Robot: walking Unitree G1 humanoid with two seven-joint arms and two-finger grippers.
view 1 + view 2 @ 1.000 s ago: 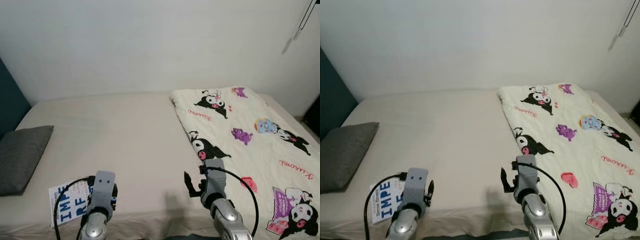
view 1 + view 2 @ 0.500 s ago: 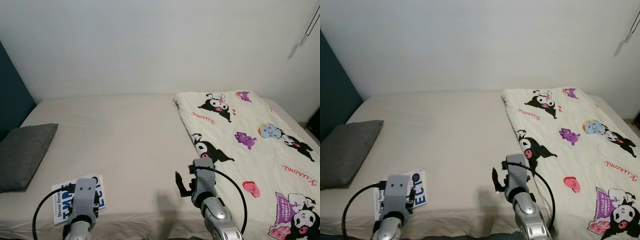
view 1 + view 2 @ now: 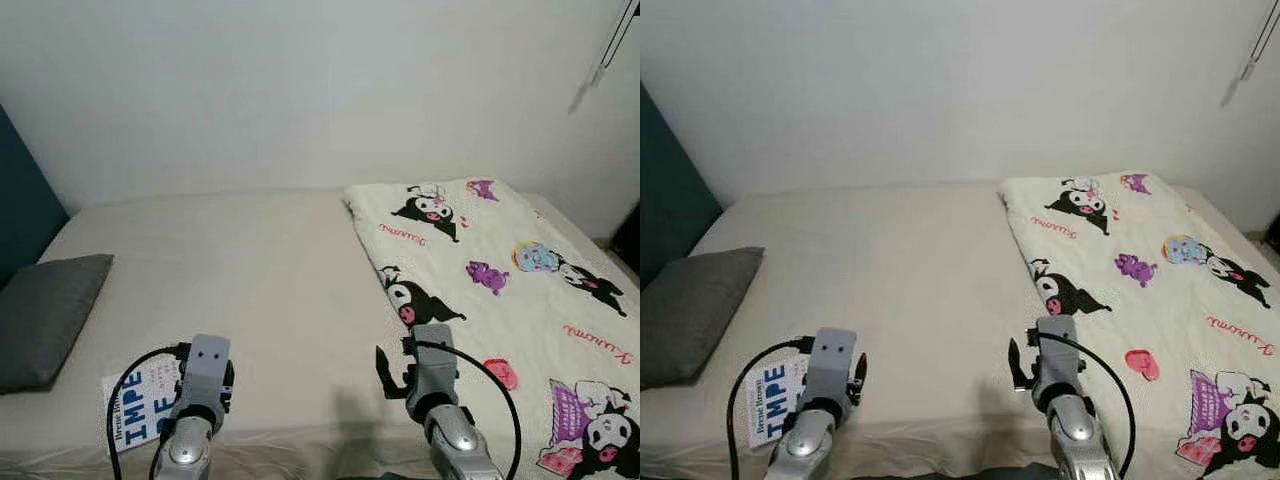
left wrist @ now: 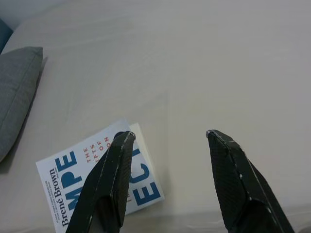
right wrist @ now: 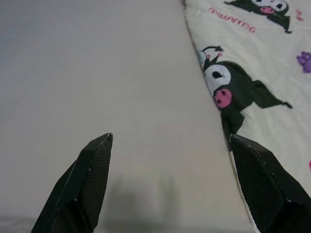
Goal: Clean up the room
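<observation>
— Beige sheet across the whole bed point(image 3: 250, 290), and both arms are up over its near edge. What have we got on the left?

— Left claw point(image 4: 167, 138) hangs above the near left corner, fingers point(image 4: 109, 179) spread wide, nothing between them. Right under it lies a book point(image 4: 92, 174), white cover with big blue letters, flat on the sheet and close to the bed's front edge.

— Is the claw touching it?

— One finger overlaps the cover in the wrist view, but it makes no contact. From the head camera the book point(image 3: 140, 400) peeks out just to the left of the wrist.

— And beyond it?

— Grey pillow point(image 3: 45, 315) at the left edge of the bed, near the book but apart from it, with a dark teal panel point(image 3: 20, 195) behind.

— Over to the right side.

— Right claw point(image 5: 170, 141) is wide open too, holding nothing, poised over bare sheet just beside the blanket point(image 3: 500, 290). That blanket is cream with black-and-pink cartoon figures, spread flat over the right half of the bed, its long edge running from the wall point(image 3: 300, 90) toward us.

— Anything else?

— A cord point(image 3: 600, 50) hangs at the top right against the white wall.
</observation>
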